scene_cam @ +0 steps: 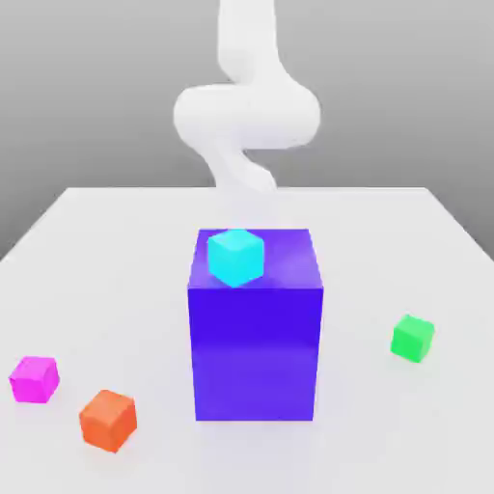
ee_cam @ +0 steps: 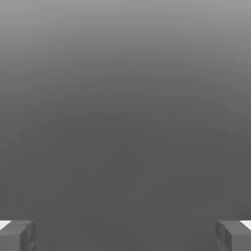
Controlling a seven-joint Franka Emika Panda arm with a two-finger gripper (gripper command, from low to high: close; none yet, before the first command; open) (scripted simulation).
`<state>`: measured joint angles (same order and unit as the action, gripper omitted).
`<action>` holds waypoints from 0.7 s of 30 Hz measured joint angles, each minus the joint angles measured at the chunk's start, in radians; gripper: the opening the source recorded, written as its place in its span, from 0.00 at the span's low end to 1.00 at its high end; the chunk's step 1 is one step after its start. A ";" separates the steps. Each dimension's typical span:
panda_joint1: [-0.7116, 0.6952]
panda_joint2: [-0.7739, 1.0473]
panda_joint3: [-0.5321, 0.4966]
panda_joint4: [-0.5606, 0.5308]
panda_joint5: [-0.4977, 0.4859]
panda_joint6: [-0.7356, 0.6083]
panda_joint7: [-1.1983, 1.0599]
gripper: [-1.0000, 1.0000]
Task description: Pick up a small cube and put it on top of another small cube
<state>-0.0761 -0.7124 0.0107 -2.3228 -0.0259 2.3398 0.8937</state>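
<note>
The small cube, plain magenta, rests on the white table at the exterior view's near left. A small cyan cube sits on top of the big blue-purple block at the table's middle. My white arm rises behind the block, far from the magenta cube. In the hand view my gripper is open, its two grey fingertips standing wide apart with nothing between them, facing plain grey background.
An orange cube lies close to the magenta cube, toward the exterior view's right of it and nearer the front. A green cube sits on the block's other side, at the exterior view's right.
</note>
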 joint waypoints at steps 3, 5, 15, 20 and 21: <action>-0.093 0.110 0.009 -0.028 -0.031 0.049 0.116 0.50; -0.148 0.180 0.010 -0.046 -0.053 0.081 0.192 0.50; -0.371 0.528 -0.051 -0.136 -0.123 0.237 0.540 0.50; -0.474 0.699 -0.108 -0.183 -0.089 0.320 0.664 0.50; -0.501 0.733 -0.113 -0.192 -0.072 0.337 0.682 0.50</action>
<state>-0.5767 0.0207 -0.1027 -2.5149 -0.0984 2.6766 1.5754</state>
